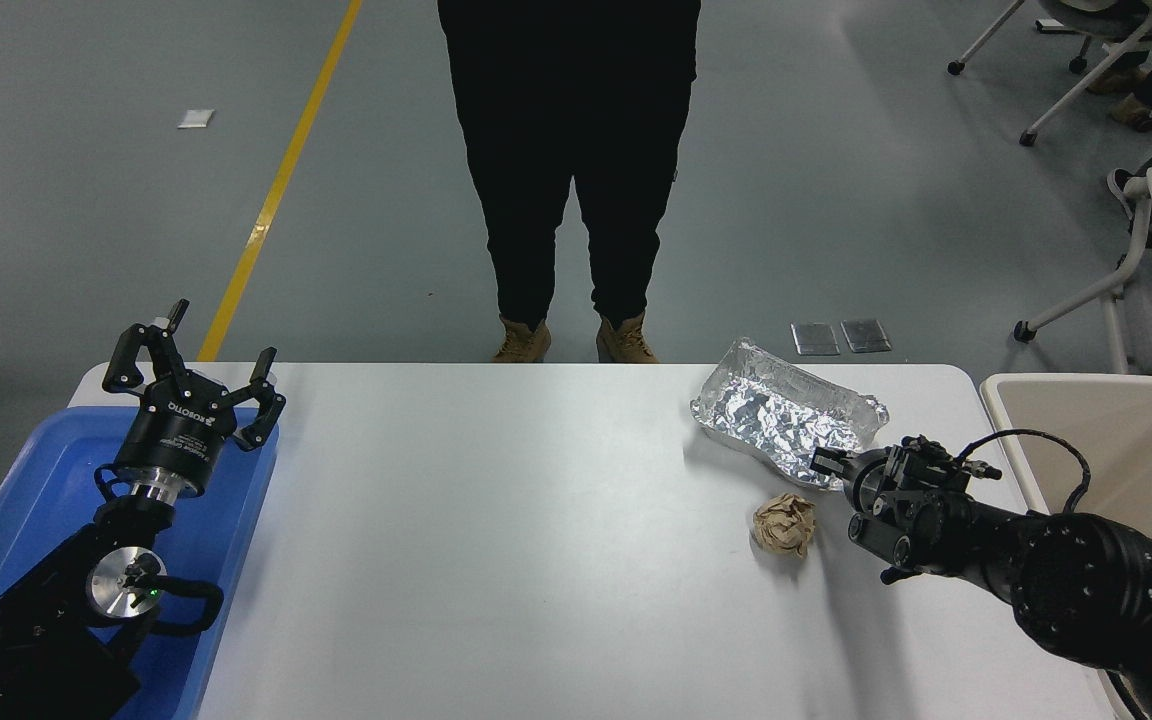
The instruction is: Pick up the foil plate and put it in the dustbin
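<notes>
Head view: the right gripper [824, 463] pinches the near rim of the foil plate [786, 413], tilted up off the white counter [496, 540] beside the dustbin [1126, 440]. The left gripper [191, 370] sits wide over a blue tray [36, 480].

Just left of the right gripper [822, 464] a brown paper ball [785, 525] lies on the table [496, 540]; the foil plate [786, 416] sits ahead, seemingly touching its fingertips. To its right, bare tabletop leads to the dustbin [1116, 440].
</notes>
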